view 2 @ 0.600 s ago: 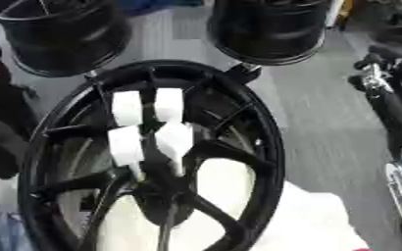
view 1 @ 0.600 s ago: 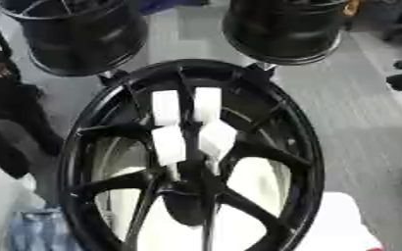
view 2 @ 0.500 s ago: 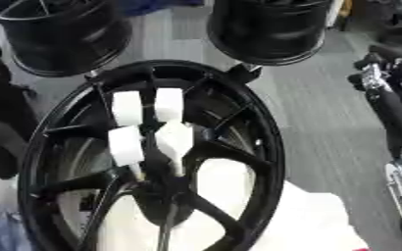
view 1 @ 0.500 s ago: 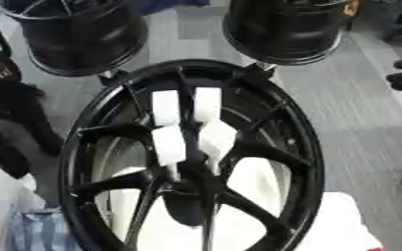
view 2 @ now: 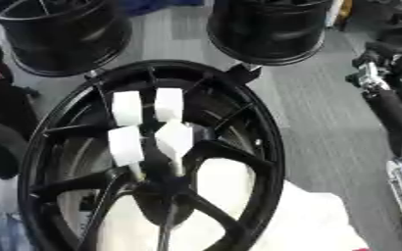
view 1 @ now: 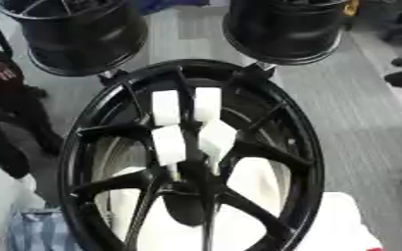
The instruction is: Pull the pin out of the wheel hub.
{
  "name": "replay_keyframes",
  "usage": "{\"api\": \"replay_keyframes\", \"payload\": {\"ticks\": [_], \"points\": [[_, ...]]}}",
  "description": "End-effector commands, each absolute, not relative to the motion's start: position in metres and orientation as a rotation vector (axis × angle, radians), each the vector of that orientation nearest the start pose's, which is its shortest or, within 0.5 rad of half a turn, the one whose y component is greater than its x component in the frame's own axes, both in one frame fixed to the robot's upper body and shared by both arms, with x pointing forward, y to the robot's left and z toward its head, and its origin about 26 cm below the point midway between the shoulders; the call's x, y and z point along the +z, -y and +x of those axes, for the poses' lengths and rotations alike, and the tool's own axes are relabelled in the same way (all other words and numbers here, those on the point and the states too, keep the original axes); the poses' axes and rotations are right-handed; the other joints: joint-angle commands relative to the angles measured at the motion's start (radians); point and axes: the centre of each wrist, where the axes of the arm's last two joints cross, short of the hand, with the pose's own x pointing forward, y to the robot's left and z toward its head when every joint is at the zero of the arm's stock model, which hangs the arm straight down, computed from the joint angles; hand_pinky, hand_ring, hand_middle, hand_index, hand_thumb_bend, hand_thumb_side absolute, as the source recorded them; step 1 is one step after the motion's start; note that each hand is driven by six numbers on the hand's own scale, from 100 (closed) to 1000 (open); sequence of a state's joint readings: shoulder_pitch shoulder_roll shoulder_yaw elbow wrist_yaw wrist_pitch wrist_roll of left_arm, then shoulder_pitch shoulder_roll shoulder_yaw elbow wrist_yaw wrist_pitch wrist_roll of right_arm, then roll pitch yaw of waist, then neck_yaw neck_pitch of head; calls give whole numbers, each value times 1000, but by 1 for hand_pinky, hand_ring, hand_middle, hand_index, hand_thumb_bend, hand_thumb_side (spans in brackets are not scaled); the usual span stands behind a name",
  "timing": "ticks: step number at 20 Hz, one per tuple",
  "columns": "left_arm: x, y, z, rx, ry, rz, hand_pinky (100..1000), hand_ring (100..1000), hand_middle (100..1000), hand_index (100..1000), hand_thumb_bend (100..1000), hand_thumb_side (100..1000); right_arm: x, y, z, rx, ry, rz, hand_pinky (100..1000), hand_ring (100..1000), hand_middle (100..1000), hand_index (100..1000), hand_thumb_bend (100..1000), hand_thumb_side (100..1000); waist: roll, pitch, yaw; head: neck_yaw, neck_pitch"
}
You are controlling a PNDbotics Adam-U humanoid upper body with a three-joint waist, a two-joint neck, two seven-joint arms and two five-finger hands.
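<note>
A black wheel hub point(view 1: 191, 162) fills the centre, four white blocks point(view 1: 187, 125) lodged among its spokes above white cloth point(view 2: 312, 223). Two black barrel rims point(view 1: 282, 27) stand behind. Only the right eye view shows an arm point(view 2: 385, 105) at right; the right hand's fingers are visible.

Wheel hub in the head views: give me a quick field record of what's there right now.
wheel hub: black spoked wheel, lying flat, fills the centre
white blocks: four white pieces clustered among the spokes above the hub centre
pin: cannot make it out
behind: two black rims, left and right
under wheel: white cloth
robot arm: right arm at right edge; right hand in view
</note>
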State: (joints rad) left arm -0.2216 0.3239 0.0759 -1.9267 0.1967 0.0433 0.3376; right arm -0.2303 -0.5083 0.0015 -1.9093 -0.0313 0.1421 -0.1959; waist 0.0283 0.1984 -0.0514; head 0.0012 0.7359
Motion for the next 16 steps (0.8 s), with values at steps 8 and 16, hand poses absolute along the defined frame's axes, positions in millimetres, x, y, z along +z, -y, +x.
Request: {"api": "replay_keyframes", "payload": {"ticks": [8,16], "points": [[176,-295,300,134,2129,262,735,771,661,868,100,791,293,306,292,1099,1987,-820,852,735,707,828,100,178,-16,-10,4,-7,-8],[177,-294,301,107,2127,263,735,772,661,868,100,790,344,292,292,1693,1737,-861,906,842,779,831,100,237,-33,-13,12,-28,-8]]}}
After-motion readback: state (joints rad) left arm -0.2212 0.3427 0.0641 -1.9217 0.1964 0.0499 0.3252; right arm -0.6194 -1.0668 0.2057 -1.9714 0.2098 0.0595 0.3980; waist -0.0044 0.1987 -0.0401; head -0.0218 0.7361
